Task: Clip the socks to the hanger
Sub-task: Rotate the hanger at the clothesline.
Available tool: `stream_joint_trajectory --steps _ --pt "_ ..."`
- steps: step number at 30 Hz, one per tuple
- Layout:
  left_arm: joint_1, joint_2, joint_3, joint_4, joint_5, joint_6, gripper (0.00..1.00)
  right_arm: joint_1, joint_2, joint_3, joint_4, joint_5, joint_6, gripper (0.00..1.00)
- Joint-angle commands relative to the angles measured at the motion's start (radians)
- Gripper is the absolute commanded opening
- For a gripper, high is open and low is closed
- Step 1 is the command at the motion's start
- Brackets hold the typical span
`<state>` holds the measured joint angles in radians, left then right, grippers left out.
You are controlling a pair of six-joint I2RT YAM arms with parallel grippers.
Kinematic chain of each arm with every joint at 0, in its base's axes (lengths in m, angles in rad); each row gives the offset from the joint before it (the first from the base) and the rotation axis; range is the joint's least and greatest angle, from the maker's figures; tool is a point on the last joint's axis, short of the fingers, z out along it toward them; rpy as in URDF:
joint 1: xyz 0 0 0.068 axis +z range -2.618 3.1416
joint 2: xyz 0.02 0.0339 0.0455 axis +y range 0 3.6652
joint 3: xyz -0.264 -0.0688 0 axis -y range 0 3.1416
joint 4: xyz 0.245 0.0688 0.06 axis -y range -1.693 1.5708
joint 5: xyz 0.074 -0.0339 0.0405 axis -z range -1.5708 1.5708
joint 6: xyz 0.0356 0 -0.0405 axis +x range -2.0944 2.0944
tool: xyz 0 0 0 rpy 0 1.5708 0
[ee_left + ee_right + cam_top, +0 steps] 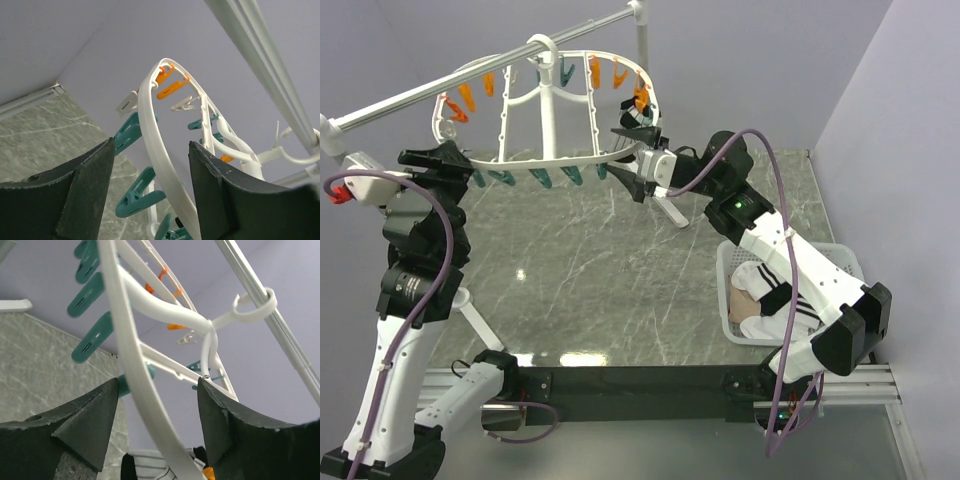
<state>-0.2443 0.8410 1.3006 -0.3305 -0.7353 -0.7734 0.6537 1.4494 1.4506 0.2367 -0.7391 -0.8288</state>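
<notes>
Hanger (548,110) rim runs between both pairs of jaws; left gripper (150,145) and right gripper (157,382) released, grasping nothing. Confirm striped sock (150,465) is clipped before backing off.

Counter (580,260): grey-green stone-patterned slab with pale veining, glossy, light glare noted near left centre. White plastic lattice-sided basket (724,285) set directly on counter at right near corner, partly hidden under white arm link. Socks (745,308) seen inside basket: one pinkish-beige, one white with thin black stripes. Black bar (620,380) laid along near edge.
</notes>
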Motion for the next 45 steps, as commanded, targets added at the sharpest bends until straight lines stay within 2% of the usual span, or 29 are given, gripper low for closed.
stream_joint_trajectory --steps 1,12,21,29,32,39,42,45 --pt "0.005 -0.019 -0.021 -0.007 0.065 -0.061 0.65 -0.014 -0.018 -0.016 0.136 0.078 0.100 0.71" --pt "0.004 -0.083 -0.092 0.010 0.183 -0.135 0.60 -0.057 0.017 -0.041 0.227 0.130 0.178 0.72" --pt "0.004 -0.158 -0.119 0.039 0.238 -0.110 0.61 -0.100 0.075 -0.019 0.312 0.070 0.229 0.68" --pt "0.004 -0.160 -0.063 0.001 0.310 0.005 0.72 -0.104 0.160 0.040 0.357 0.038 0.267 0.68" --pt "0.004 -0.164 -0.034 -0.028 0.352 0.072 0.76 -0.104 0.193 0.062 0.383 0.075 0.275 0.68" --pt "0.004 -0.177 0.019 -0.122 0.554 0.244 0.81 -0.114 0.247 0.119 0.401 0.167 0.301 0.71" --pt "0.004 -0.186 0.016 -0.143 0.611 0.321 0.81 -0.118 0.243 0.166 0.346 0.162 0.336 0.74" --pt "0.004 -0.192 -0.001 -0.153 0.580 0.342 0.82 -0.120 0.236 0.246 0.212 0.127 0.358 0.77"
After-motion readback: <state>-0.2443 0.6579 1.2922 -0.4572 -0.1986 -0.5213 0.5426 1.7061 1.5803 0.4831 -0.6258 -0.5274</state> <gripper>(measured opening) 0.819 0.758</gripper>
